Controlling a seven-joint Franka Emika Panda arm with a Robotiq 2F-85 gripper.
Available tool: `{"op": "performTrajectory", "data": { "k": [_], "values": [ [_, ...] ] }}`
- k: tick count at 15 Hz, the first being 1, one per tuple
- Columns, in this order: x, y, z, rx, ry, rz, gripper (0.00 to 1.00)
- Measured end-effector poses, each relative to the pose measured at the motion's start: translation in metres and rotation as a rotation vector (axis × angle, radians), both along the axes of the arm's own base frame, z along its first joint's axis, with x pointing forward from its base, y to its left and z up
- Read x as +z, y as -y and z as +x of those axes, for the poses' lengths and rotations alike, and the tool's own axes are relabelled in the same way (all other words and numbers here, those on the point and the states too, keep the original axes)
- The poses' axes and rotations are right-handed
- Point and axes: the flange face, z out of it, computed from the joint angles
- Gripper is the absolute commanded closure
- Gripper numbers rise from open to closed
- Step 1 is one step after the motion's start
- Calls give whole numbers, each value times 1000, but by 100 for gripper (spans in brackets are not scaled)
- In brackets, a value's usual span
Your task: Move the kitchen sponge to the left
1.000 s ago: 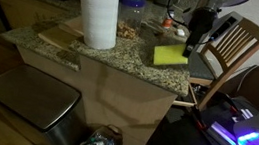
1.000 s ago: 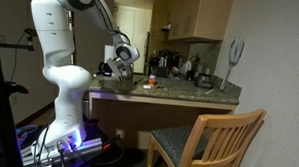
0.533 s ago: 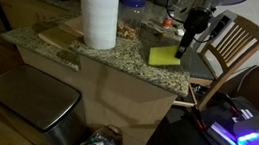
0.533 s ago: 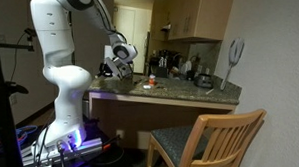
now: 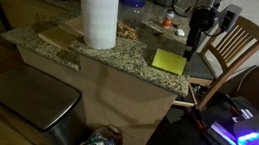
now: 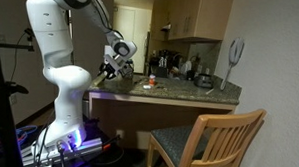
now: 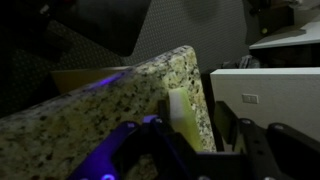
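Observation:
The kitchen sponge (image 5: 168, 62) is a yellow-green rectangle tilted up from the granite counter (image 5: 121, 56), close to its near corner. My gripper (image 5: 192, 51) is at the sponge's upper edge, with the fingers apart. In the wrist view the sponge (image 7: 181, 113) shows as a pale strip on the counter edge between my two dark fingers (image 7: 190, 140), with a gap to one finger. In an exterior view my gripper (image 6: 111, 67) is over the counter's end, and the sponge can be made out there.
A tall white paper towel roll (image 5: 97, 13) stands beside a wooden board (image 5: 59, 35). A small red-and-white round object (image 5: 179, 33) lies behind the sponge. A wooden chair (image 5: 236, 46) stands beside the counter. A metal bin (image 5: 25, 99) stands below.
The sponge was tilted up against my fingers, and it still is. My gripper has come down slightly and opened around it.

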Motion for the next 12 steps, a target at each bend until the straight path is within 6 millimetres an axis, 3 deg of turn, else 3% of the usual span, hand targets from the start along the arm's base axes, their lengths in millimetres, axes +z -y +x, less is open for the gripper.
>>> {"op": "performTrajectory", "data": {
  "k": [2,3,12],
  "values": [
    [4,6,1,25,33,-68,3],
    [6,9,3,39,66,-109,1],
    [29,23,44,44,505,-363,0]
  ]
}}
